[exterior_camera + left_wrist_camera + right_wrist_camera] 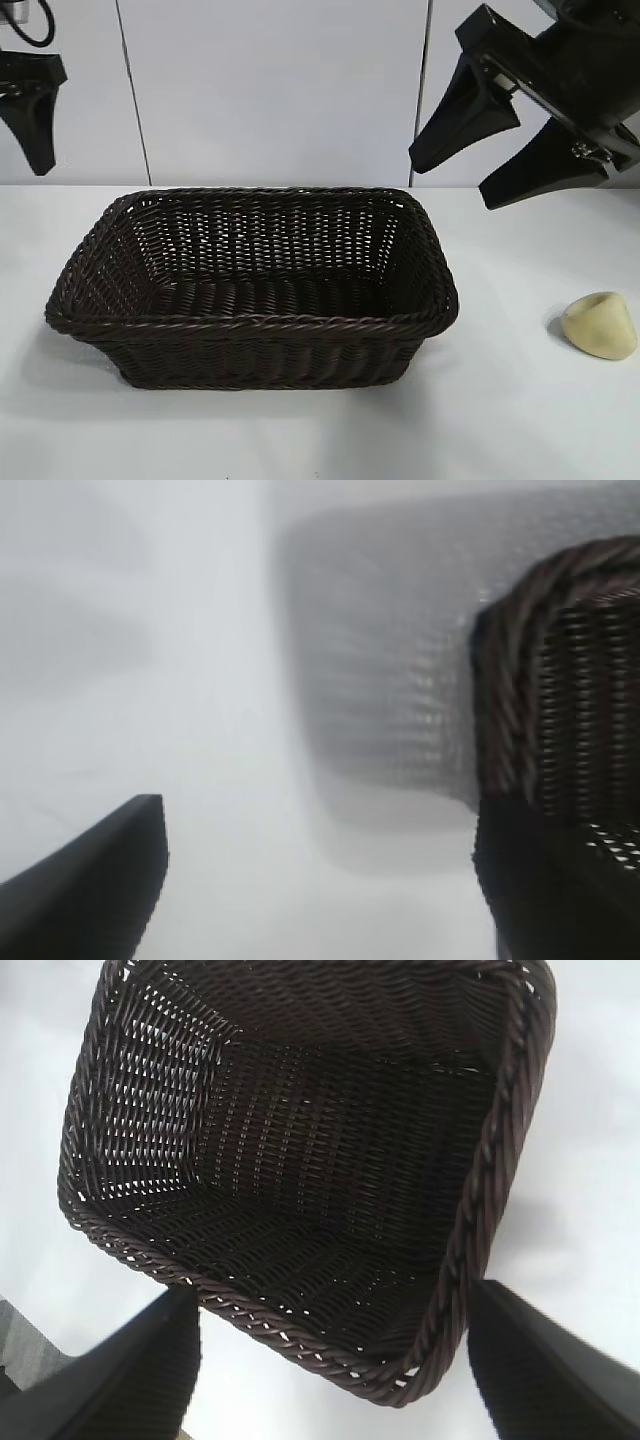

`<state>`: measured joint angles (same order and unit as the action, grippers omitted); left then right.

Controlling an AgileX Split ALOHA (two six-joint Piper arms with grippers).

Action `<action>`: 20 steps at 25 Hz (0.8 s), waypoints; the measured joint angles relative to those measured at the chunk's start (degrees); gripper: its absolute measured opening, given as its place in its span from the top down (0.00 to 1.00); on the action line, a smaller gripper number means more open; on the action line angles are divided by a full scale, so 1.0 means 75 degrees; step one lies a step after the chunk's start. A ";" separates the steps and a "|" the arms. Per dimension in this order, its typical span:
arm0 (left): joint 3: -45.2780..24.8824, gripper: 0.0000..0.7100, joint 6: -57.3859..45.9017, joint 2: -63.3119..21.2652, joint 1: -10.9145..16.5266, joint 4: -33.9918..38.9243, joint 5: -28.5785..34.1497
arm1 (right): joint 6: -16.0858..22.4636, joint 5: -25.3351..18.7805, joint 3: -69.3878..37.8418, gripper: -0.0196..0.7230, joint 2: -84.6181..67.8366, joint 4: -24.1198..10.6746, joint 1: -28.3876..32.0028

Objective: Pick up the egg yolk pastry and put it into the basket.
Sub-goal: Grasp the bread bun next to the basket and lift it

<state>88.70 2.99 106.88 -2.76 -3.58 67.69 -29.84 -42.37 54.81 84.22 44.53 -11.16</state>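
1. Still nothing done: I see the egg yolk pastry (599, 325) on the counter (520, 420), at three o'clock of the empty basket (250, 320).
2. Right gripper (492, 170) hangs above it, spread, empty; left gripper (33, 130) open at nine o'clock.

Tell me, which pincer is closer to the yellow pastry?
The right. The right pincer hangs open in the air above the pastry, a little toward the basket. The left pincer is far off, up beyond the basket's other end.
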 joint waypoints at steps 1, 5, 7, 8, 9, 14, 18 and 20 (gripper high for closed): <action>0.0000 0.15 0.0000 0.0000 0.0119 0.0039 0.0019 | 0.0000 0.0000 0.0000 0.25 0.0000 0.0000 0.0000; 0.0000 0.15 0.0007 0.0000 0.0332 0.0305 0.0249 | 0.0000 0.0000 0.0000 0.25 0.0000 0.0000 0.0000; 0.0000 0.15 0.0007 0.0000 0.0332 0.0432 0.0282 | 0.0000 0.0000 0.0000 0.25 0.0000 0.0000 0.0000; 0.0000 0.15 0.0000 -0.0009 0.0332 0.0478 0.0292 | 0.0000 0.0000 0.0000 0.25 0.0000 0.0000 0.0000; -0.0008 0.15 -0.0022 -0.0027 0.0332 0.0478 0.0298 | 0.0000 0.0000 0.0000 0.25 0.0000 0.0000 0.0000; -0.0552 0.15 -0.0086 -0.0710 0.0332 0.0478 0.0298 | 0.0000 -0.0015 0.0000 0.25 0.0000 0.0000 0.0000; -0.1494 0.15 -0.0105 -0.1879 0.0332 0.0620 0.0318 | 0.0000 -0.0020 0.0000 0.25 0.0000 0.0000 0.0000; -0.2078 0.15 -0.0153 -0.2600 0.0332 0.0674 0.0332 | 0.0000 -0.0020 0.0000 0.25 0.0000 0.0000 0.0000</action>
<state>73.11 1.84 87.38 -0.27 1.47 70.18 -29.84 -42.52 54.81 84.22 44.53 -11.16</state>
